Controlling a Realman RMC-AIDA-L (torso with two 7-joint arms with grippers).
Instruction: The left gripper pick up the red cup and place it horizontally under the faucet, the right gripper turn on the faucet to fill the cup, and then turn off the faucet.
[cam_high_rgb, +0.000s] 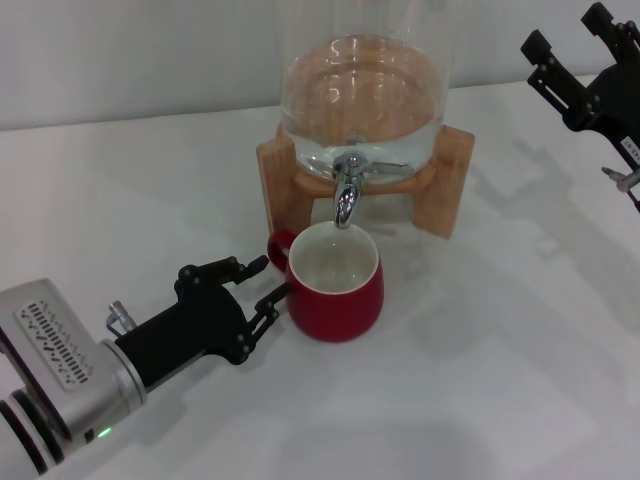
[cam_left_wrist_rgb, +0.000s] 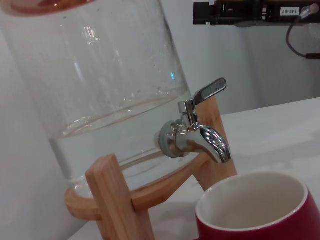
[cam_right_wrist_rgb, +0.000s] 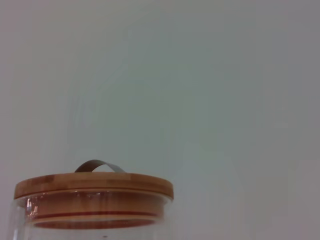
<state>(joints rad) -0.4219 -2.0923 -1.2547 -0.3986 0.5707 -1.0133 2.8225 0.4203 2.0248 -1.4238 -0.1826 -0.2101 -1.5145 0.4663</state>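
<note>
Nearest the robot, the left tool (cam_high_rgb: 262, 285) lies low over the white desk (cam_high_rgb: 480, 380), its black jointed fingers spread around the loop handle side of the red cup (cam_high_rgb: 335, 283). One finger reaches toward the handle and the other touches or nearly touches the cup wall; whether they actually pinch anything I cannot tell, nor whether the cup has been let go yet. The cup stands upright on the desk with its white inside empty, and its mouth sits directly beneath the spout of the faucet (cam_high_rgb: 346, 190). By my judgement the placing step is all but done, and everything to do with water is left: opening the lever, filling, closing it.

Beyond the cup stands the glass dispenser (cam_high_rgb: 360, 90) on its wooden stand (cam_high_rgb: 275, 175), partly filled with water. Farthest off, the right tool (cam_high_rgb: 568, 62) hangs high at the robot's right, well apart from the faucet, its two fingers parted and holding nothing.

The left wrist view gives what the head view cannot: the lever handle (cam_left_wrist_rgb: 210, 89) seen from the side, slanting upward, with no water leaving the spout. Only the right wrist view shows the dispenser's wooden lid (cam_right_wrist_rgb: 94, 185) and its metal handle (cam_right_wrist_rgb: 98, 166).
</note>
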